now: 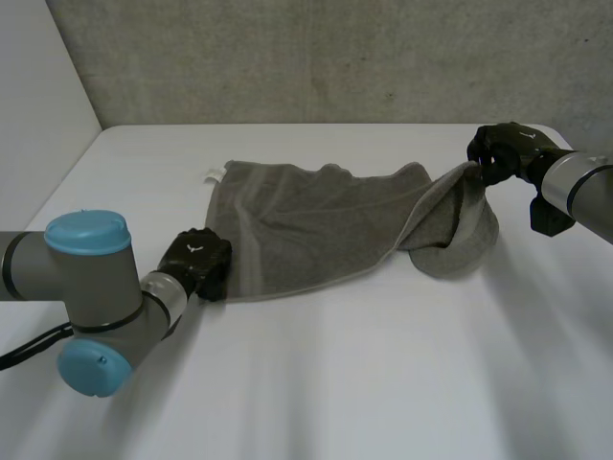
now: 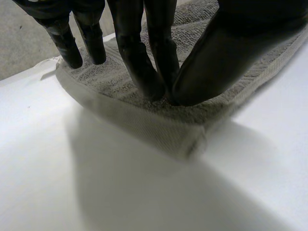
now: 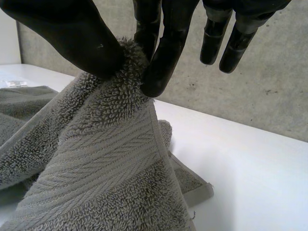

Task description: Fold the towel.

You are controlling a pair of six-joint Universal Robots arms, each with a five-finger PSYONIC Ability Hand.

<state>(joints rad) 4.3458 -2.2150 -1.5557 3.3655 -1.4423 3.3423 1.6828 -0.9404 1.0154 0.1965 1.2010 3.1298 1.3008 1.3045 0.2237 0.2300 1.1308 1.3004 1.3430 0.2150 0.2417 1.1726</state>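
A grey towel [image 1: 316,225] lies spread on the white table [image 1: 383,383], and its right end is lifted off the surface. My left hand [image 1: 196,261] rests on the towel's near left corner. In the left wrist view, the fingers and thumb of my left hand [image 2: 139,53] meet on the towel [image 2: 110,82] and pinch it just inside the hem. My right hand [image 1: 506,149] holds the towel's right end up at the far right. There the thumb and fingers of my right hand [image 3: 72,33] pinch a corner, and the towel [image 3: 110,159] hangs below in a loose fold.
A small white label [image 1: 211,175] sticks out at the towel's far left corner. A grey wall [image 1: 335,57] stands behind the table's far edge. My left arm [image 1: 91,287] lies low over the near left of the table.
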